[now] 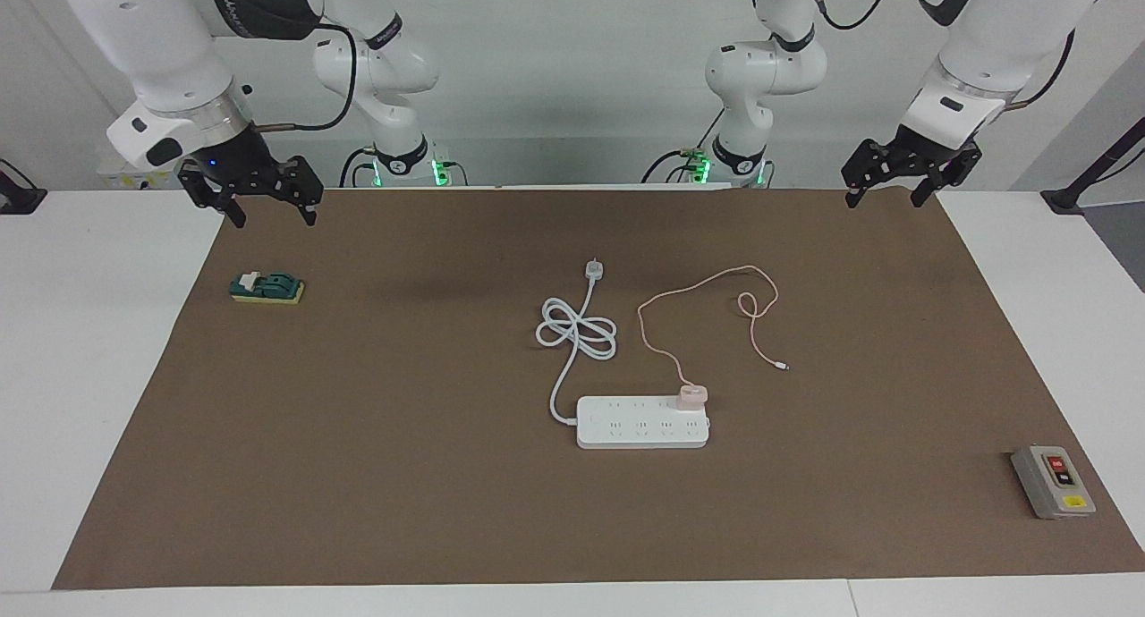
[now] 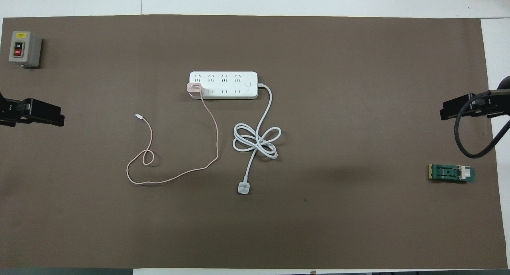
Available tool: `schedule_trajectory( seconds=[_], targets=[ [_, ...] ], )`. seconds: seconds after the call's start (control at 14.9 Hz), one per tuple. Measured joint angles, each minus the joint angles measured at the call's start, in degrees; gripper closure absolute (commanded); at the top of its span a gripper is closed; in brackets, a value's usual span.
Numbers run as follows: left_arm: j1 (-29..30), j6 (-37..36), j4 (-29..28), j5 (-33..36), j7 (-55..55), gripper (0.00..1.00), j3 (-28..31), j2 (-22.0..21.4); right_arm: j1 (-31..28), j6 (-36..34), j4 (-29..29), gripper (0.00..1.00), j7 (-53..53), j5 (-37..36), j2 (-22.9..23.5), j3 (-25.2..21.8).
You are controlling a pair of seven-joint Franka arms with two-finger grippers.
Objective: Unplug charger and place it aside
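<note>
The charger [image 1: 691, 395] [image 2: 195, 87] is a pale pink cube plugged into the white power strip [image 1: 640, 427] [image 2: 223, 80], in the socket at the strip's end toward the left arm. Its thin pink cable [image 1: 702, 283] [image 2: 217, 135] loops over the mat nearer to the robots and ends in a tiny connector [image 1: 784, 367] [image 2: 138, 116]. My left gripper [image 1: 884, 198] hangs open above the middle of the mat's edge at the left arm's end, well away from the charger. My right gripper [image 1: 274, 216] hangs open above the middle of the edge at the right arm's end. Neither holds anything.
The strip's thick white cord [image 1: 577, 331] [image 2: 257, 139] lies coiled nearer to the robots, ending in a plug [image 1: 595, 268]. A grey on/off switch box [image 1: 1053, 481] [image 2: 24, 48] sits at the left arm's end. A green knife switch [image 1: 267, 288] [image 2: 451, 173] lies under the right gripper. A brown mat [image 1: 402, 474] covers the table.
</note>
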Motion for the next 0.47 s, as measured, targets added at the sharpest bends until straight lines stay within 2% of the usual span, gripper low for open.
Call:
schedule_trajectory(
  seconds=[0.27,0.4,0.47],
  targets=[
    [0.0,0.0,0.0,-0.01,-0.35,0.0,0.01,0.0,0.0,0.0,0.0,0.0,0.0,0.0,0.0,0.0],
    [0.02,0.03,-0.01,-0.03,-5.76,0.0,0.05,0.03,0.0,0.0,0.0,0.0,0.0,0.0,0.0,0.01],
    [0.01,0.07,-0.04,-0.04,-11.82,0.0,0.03,0.2,0.0,0.0,0.0,0.0,0.0,0.0,0.0,0.04]
  ],
)
